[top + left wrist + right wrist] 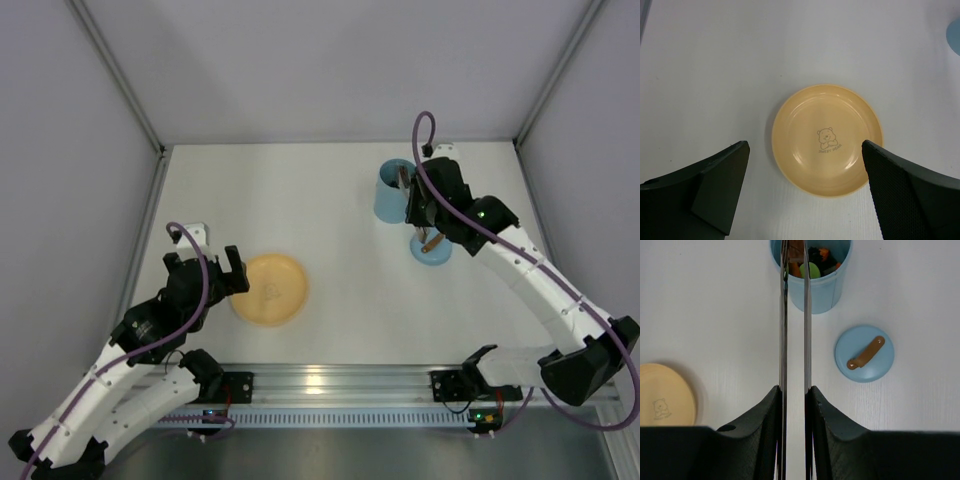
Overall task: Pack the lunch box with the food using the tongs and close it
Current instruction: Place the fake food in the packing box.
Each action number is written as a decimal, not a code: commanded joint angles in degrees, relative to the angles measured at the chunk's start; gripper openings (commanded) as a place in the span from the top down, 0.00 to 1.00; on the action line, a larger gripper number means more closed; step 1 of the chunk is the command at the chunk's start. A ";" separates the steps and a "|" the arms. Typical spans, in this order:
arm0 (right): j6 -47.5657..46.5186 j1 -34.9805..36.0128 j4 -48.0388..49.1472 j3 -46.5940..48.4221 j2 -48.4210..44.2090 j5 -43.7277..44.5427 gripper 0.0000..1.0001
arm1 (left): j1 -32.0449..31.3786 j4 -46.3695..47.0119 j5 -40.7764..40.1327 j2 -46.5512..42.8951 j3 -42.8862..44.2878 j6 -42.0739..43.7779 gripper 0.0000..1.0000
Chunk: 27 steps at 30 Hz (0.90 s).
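The white bench [340,200] stood between plain grey walls. Our right pincer [794,400] was narrow and squeezed the long thin silver metal tongs [783,340], so their two arms were nearly together. The tips reached the mouth of the tall light blue cup, our lunch box [822,290]. Small toy food [812,270] in green, orange and black lay inside it. We could not tell if the tips held one more bit. The round blue lid [875,367] with a brown handle lay flat just beside the lunch box. Our left pincer [803,145] was wide and held nothing, above the flat yellow plate [805,115], where we saw no food. We thought it best to keep the tips over the middle of the cup, let go softly, then lift straight up so the tongs did not knock the rim.
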 commanded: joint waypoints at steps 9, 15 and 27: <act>-2.97 -5.32 -0.10 3.74 1.91 -3.26 0.74 | -0.27 2.20 -1.14 -0.48 0.20 -0.29 0.01; -3.15 -5.76 0.34 3.13 1.82 -3.43 0.70 | -0.27 2.11 -1.14 -0.47 0.11 -0.29 0.01; -3.50 -6.11 0.25 3.30 1.73 -3.43 0.62 | -0.27 2.20 -1.05 -0.30 0.11 -0.21 0.01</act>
